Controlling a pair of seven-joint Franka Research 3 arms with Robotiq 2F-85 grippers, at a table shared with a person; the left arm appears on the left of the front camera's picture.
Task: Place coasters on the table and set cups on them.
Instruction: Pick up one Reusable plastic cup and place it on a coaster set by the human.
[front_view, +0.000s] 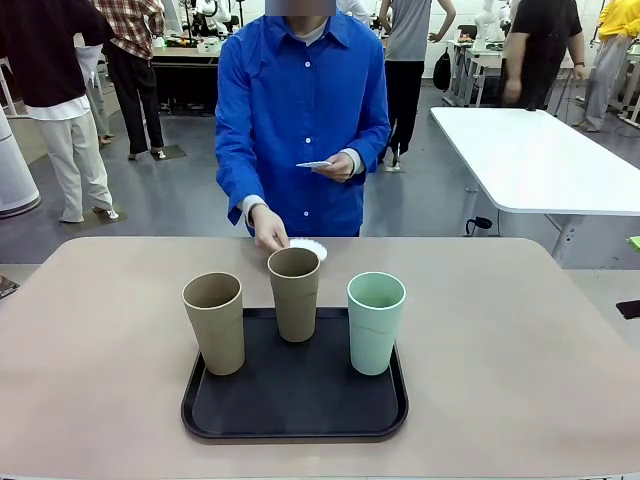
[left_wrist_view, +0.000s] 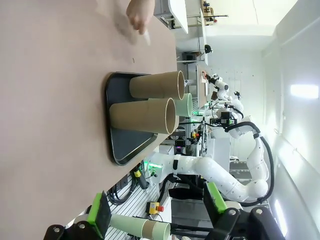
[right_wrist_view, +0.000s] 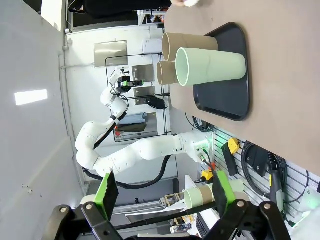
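Left tool (left_wrist_view: 155, 194), right tool (right_wrist_view: 165, 176) agape; person's hand (front_view: 268, 234) at coaster (front_view: 312, 248)

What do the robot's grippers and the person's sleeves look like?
The left gripper and the right gripper are alike: black angular bodies with two fingers faced in bright green pads. The person wears a bright blue buttoned shirt with long sleeves and pale cuffs showing at the wrists.
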